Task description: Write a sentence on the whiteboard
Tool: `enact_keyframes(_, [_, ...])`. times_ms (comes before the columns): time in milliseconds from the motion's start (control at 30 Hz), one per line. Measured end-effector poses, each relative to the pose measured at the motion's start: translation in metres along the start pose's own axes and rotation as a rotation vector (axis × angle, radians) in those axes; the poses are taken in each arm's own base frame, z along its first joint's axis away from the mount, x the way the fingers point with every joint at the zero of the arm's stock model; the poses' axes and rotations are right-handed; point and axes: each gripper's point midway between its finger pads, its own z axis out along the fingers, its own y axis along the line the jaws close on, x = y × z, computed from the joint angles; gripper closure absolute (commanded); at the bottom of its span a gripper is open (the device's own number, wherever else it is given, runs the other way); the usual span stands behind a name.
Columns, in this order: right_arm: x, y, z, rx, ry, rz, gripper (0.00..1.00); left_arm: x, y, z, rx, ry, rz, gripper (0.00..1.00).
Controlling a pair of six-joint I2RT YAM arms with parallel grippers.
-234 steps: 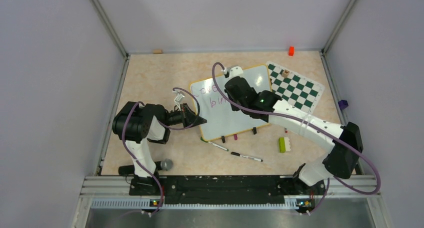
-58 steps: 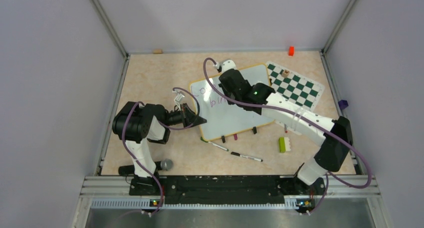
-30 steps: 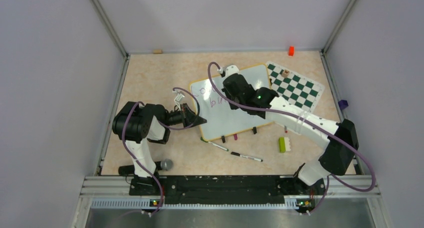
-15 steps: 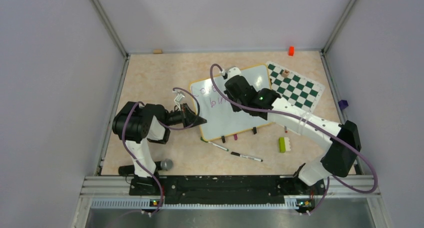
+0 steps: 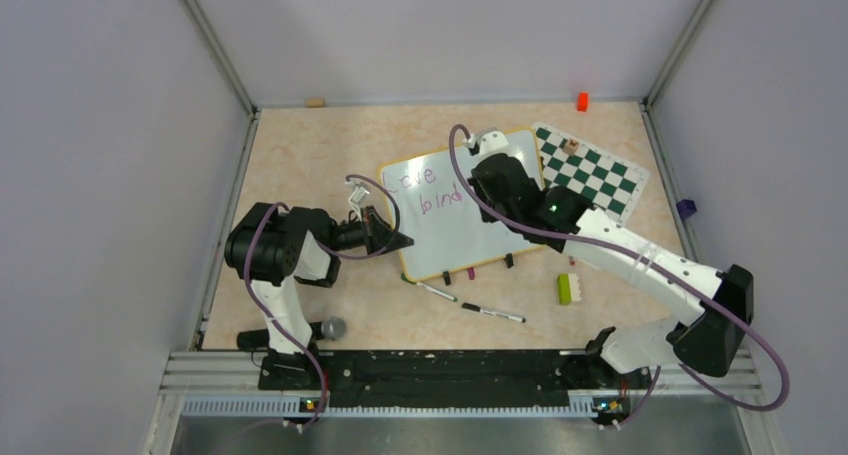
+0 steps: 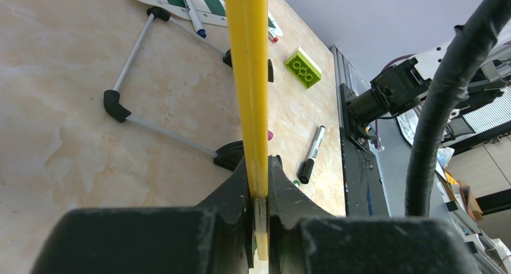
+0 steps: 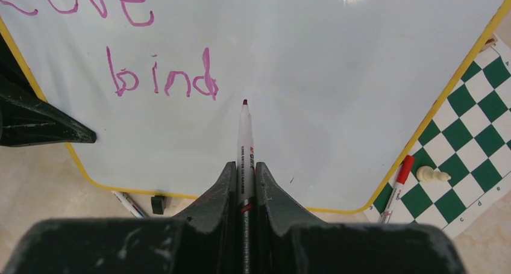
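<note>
Right gripper point(image 7: 244, 165) has shifted right, pinching one marker point(image 7: 244, 132) aimed at the whiteboard point(image 5: 460, 240), whose long axis runs left-right. The sentence point(image 5: 440, 199) shows two words. The left gripper point(image 6: 258, 189) clamps the whiteboard's left side.

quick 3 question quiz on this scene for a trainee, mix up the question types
1. True or false: the left tool is shut on the yellow edge of the board.
2. The right tool holds a marker. Where is its tip?
A) over the chess mat
B) just right of "bind"
C) touching the yellow frame
3. How many words are written on the board?

Key: 1 true; 2 B; 3 two.
</note>
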Motion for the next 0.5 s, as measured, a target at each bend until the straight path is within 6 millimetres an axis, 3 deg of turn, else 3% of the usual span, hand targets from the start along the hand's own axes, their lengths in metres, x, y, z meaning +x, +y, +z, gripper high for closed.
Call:
enact_keyframes(300, [0.025,-0.003,0.006,0.013,0.015,0.025,1.00,0.000,0.000,0.000,0.000,0.000,0.000,1.00])
enact_keyframes(500, [0.025,-0.004,0.000,0.002,-0.010,0.059,1.00,0.000,0.000,0.000,0.000,0.000,0.001,1.00])
